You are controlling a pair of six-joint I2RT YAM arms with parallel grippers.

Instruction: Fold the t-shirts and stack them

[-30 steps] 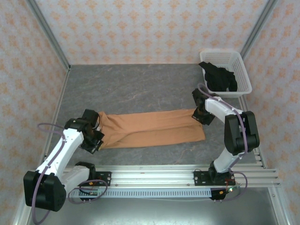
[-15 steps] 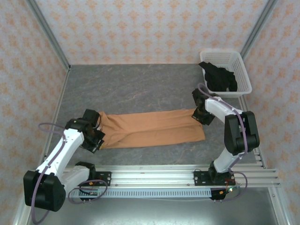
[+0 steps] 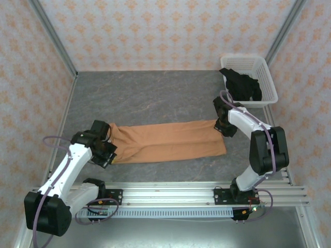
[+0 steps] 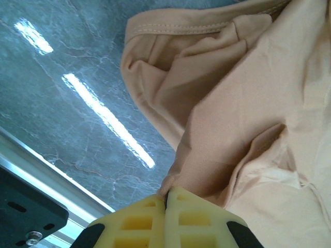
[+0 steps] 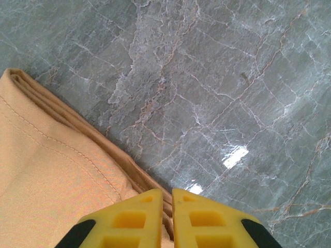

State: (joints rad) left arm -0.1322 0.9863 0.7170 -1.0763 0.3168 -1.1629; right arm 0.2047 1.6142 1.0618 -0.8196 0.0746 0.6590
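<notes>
Black t-shirt (image 3: 243, 85) kept in white basket (image 3: 267, 72), far right. Orange t-shirt (image 3: 165, 142) laid long on table (image 3: 155, 98), one end pinched tight between closed jaws of left gripper (image 4: 166, 199), right gripper (image 5: 170, 199) part open at the other.

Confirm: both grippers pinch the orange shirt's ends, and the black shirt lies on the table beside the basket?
No: top external shows the black shirt inside the basket, not beside it; only the left gripper pinches an end of the orange shirt.
</notes>
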